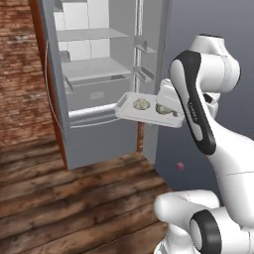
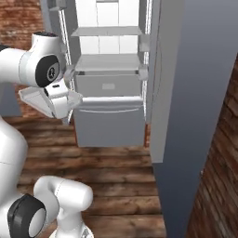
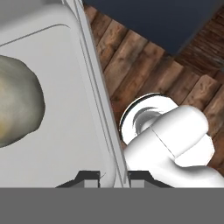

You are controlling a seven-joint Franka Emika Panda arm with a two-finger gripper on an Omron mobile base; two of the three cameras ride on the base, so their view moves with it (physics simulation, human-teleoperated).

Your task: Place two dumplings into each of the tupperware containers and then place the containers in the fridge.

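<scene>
Holding container [image 1: 130,110] before open fridge [image 1: 99,74], hand view showing jaws pinching rim

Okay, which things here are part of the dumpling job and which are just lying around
Part of the job:
- tupperware container, held by the gripper at its wall
- two dumplings in it
- fridge, door open

Just lying about:
- small red cube against the blue-grey wall
- brick wall

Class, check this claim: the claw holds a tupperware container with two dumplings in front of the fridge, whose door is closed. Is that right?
Not quite. The fridge door is open, its shelves and drawers exposed, as the left base view shows. The rest stands: the claw grips the tupperware container by its rim, with two dumplings inside.
</scene>
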